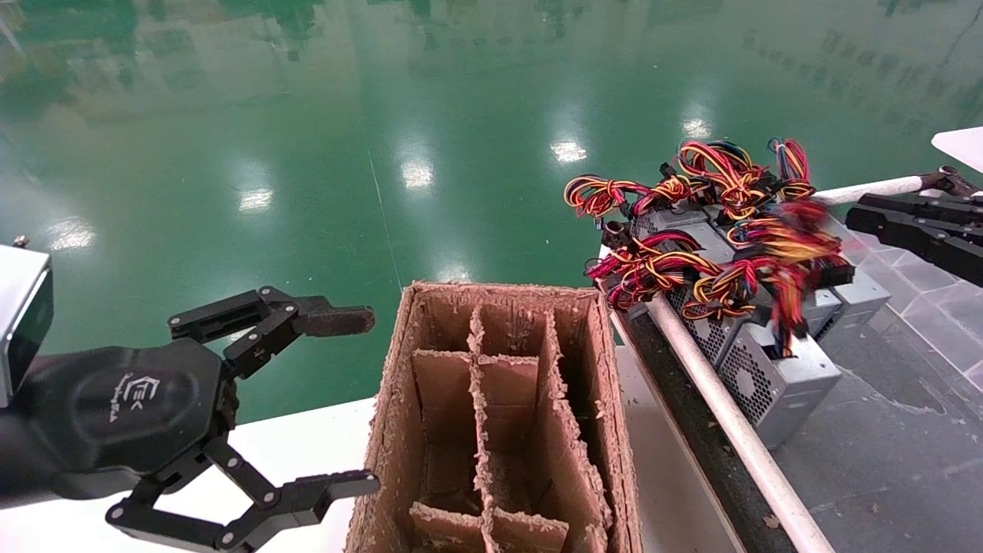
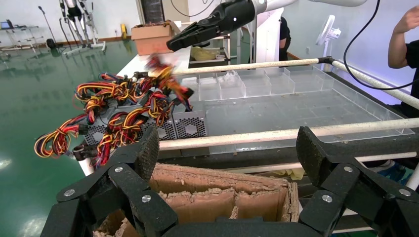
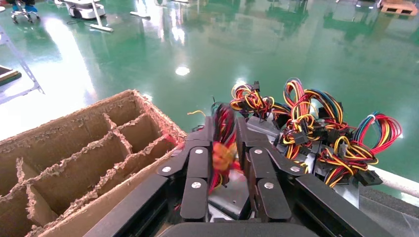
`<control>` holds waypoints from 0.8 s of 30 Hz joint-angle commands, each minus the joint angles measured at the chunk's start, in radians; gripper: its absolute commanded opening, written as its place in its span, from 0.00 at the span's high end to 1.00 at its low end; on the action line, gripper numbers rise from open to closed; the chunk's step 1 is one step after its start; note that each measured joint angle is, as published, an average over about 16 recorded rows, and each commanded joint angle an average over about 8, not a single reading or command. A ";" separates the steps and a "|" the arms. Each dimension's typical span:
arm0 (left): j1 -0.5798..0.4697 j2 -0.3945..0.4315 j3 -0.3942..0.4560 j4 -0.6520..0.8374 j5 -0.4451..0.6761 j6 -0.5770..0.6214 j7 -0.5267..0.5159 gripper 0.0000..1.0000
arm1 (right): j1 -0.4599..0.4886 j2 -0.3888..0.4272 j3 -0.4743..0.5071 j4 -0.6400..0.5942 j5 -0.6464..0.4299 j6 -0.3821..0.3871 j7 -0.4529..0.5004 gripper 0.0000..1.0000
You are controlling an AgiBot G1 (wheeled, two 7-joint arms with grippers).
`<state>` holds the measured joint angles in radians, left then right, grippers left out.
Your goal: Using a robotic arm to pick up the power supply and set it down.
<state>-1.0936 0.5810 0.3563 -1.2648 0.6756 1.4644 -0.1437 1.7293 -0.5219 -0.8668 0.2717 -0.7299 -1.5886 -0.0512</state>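
Observation:
Several grey power supplies [image 1: 783, 380] with honeycomb grilles lie in a row on the grey bench at right, their red, yellow and black wires [image 1: 791, 246] heaped on top. The robotic arm's right gripper [image 1: 851, 219] reaches in from the right edge. In the right wrist view it [image 3: 225, 123] is slightly open near a blurred strand of those wires [image 3: 225, 155], with grey metal [image 3: 232, 197] below. The left wrist view shows the same gripper [image 2: 173, 45] just above blurred wires [image 2: 158, 64]. My left gripper [image 1: 374, 399] hangs open and empty beside the cardboard box.
A worn brown cardboard divider box [image 1: 499, 430] stands on the white table between the arms. A white rail [image 1: 729, 415] edges the bench. Clear divider trays [image 2: 276, 98] lie behind the supplies. A person's arm [image 2: 405, 34] shows at the far side.

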 commanded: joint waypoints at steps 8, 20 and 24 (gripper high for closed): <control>0.000 0.000 0.000 0.000 0.000 0.000 0.000 0.00 | 0.020 -0.015 -0.021 -0.027 0.018 0.002 0.000 0.00; 0.000 0.000 0.000 0.000 0.000 0.000 0.000 0.00 | 0.029 -0.046 0.015 -0.058 0.105 0.001 0.055 0.00; 0.000 0.000 0.000 0.000 0.000 0.000 0.000 0.00 | -0.003 -0.049 0.044 -0.011 0.107 0.004 0.066 0.00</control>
<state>-1.0934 0.5808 0.3564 -1.2644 0.6753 1.4641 -0.1435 1.7198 -0.5707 -0.8183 0.2732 -0.6276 -1.5830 0.0154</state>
